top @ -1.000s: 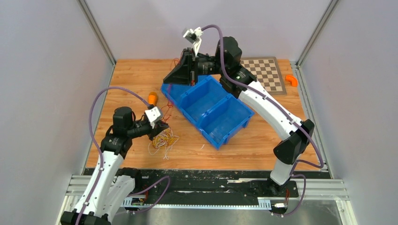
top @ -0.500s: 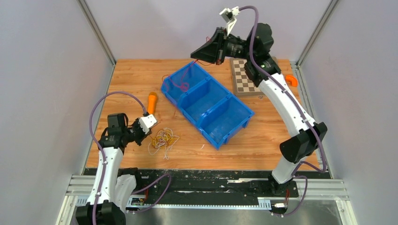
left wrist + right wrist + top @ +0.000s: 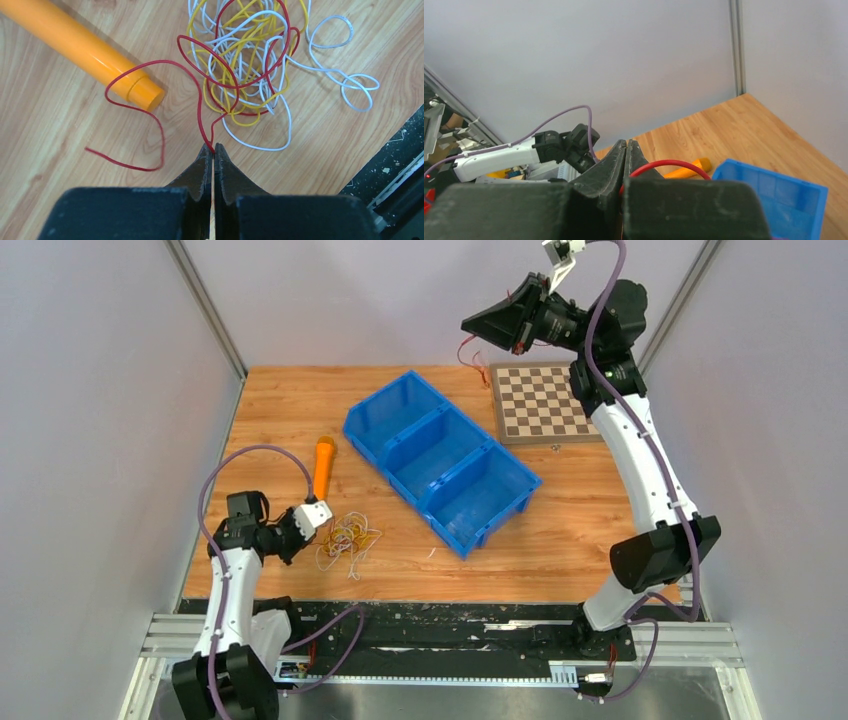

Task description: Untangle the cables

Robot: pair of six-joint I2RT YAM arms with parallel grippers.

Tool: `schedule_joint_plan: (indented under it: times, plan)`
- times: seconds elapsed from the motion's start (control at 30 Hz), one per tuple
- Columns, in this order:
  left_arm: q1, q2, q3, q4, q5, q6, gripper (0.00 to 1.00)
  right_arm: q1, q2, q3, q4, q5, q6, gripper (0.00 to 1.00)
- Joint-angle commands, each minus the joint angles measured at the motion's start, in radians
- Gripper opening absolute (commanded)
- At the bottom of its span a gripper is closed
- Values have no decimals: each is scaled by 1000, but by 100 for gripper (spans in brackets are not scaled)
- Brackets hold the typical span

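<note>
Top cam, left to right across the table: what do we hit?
Left gripper → tangle of thin white, yellow and red cables → blue three-compartment plastic bin → brown-and-white checkerboard.

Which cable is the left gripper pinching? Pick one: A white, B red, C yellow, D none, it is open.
B: the left gripper is shut on the red cable, which runs from its tips into the tangle.
</note>
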Motion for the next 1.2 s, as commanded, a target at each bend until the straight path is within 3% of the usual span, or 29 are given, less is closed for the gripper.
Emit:
schedule_joint_plan:
  times: [0.0, 0.3, 0.5, 0.67, 0.87, 1.17]
  plan:
    - [11, -45, 47, -26, 91, -12, 0, 8, -82, -100, -4, -56, -46, 0]
    - [10, -138, 131, -48, 180, -145, 1, 8, -212, -311, -464, -93, -457, 0]
    - [10, -142, 133, -49, 189, -160, 0, 12, -259, -370, -822, -5, -766, 0]
    - [10, -151, 128, -29, 200, -181, 0, 15, -278, -463, -962, 91, -923, 0]
    - [8, -153, 118, -17, 203, -188, 0, 34, -260, -476, -989, 88, -893, 0]
    - [9, -156, 105, 7, 200, -195, 0, 111, -263, -632, -829, 8, -675, 0]
